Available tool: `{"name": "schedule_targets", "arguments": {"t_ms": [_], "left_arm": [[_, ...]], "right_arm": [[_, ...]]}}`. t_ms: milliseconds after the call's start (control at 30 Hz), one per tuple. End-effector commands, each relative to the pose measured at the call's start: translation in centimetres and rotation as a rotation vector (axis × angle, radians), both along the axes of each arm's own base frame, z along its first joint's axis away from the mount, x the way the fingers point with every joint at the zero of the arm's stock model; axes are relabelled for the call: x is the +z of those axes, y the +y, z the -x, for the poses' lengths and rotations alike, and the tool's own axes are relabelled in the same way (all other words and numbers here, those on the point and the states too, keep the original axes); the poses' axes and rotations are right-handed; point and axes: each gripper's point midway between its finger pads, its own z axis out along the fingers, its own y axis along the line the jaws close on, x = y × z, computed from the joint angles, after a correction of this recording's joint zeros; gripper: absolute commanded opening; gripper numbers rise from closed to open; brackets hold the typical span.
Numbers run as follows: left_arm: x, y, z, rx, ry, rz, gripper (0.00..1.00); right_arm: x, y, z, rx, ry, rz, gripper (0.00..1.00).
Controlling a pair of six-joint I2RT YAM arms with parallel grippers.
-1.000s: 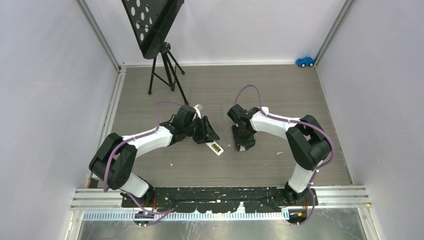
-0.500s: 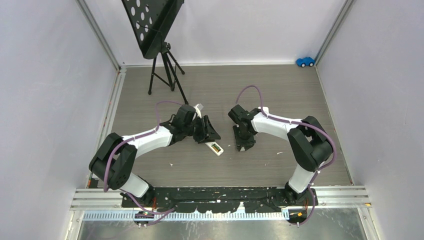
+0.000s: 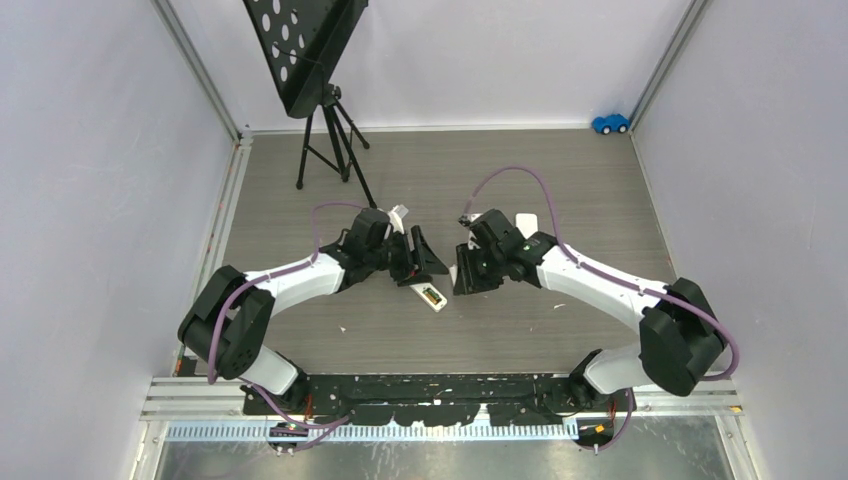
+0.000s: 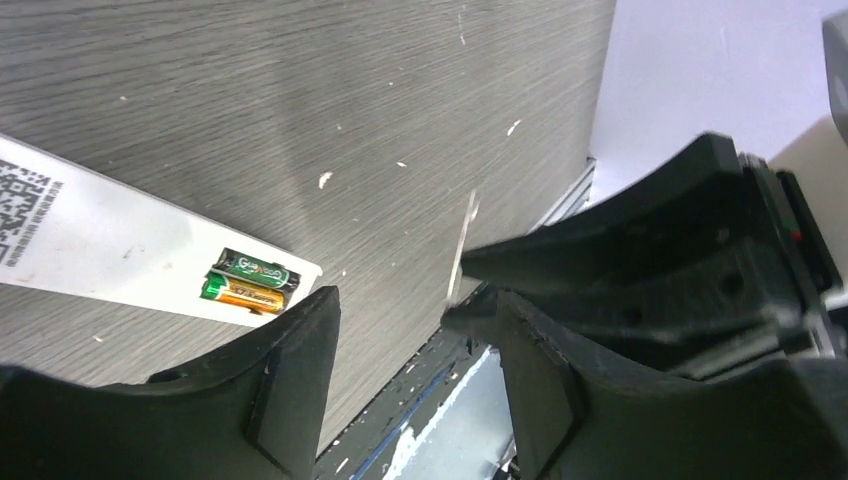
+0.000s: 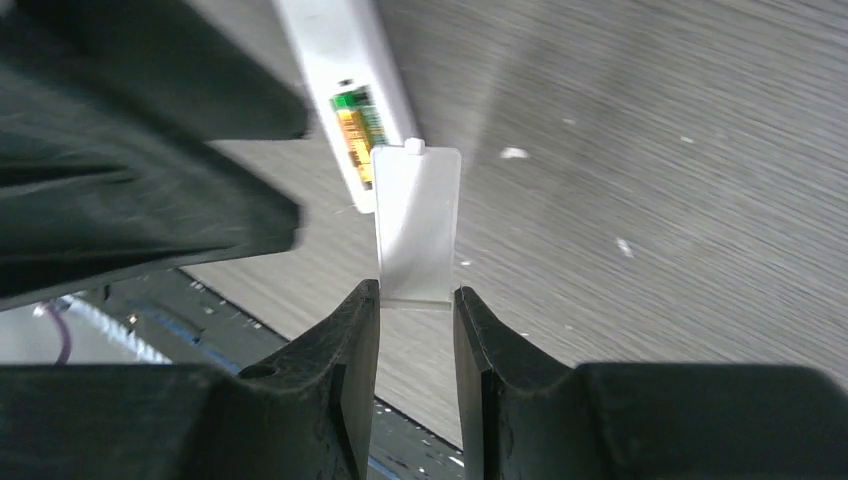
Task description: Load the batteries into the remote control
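The white remote control lies back-up on the table with its battery bay open. Two batteries sit side by side in it, one green, one orange-gold; the right wrist view shows those batteries too. My left gripper hovers over the remote's far part, open, with nothing between its fingers. From the right, my right gripper is shut on a thin white battery cover. The cover's tabbed end hangs just beside the open bay.
A black music stand on a tripod stands at the back left. A small blue toy car sits in the back right corner. White walls close in both sides, and a metal rail runs along the near edge.
My right arm has swung left and lifted the white cover over to the remote's open end. The left gripper's jaws have spread wider above the remote.
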Motion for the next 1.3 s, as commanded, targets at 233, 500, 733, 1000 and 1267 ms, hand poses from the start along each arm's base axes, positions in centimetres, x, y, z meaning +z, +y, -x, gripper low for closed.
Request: {"name": "schedule_targets", "arguments": {"t_ms": [233, 500, 733, 1000, 1267], "left_arm": [[3.2, -0.3, -0.1, -0.004, -0.058, 0.086, 0.52], [2.4, 0.1, 0.5, -0.009, -0.029, 0.064, 0.3], [2.8, -0.2, 0.7, -0.031, -0.026, 0.078, 0.0], [2.1, 2.1, 0.7, 0.061, 0.123, -0.052, 0.0], [4.3, 4.5, 1.6, 0.209, 0.403, -0.066, 0.0]], "right_arm": [[3.5, 4.8, 1.1, 0.169, -0.091, -0.14, 0.26], [4.2, 5.5, 0.5, 0.163, -0.113, -0.162, 0.26], [4.6, 5.5, -0.3, 0.16, -0.157, -0.15, 0.38], [7.7, 4.0, -0.7, 0.168, -0.34, -0.127, 0.69], [11.5, 7.3, 2.5, 0.454, -0.733, -0.172, 0.67]]}}
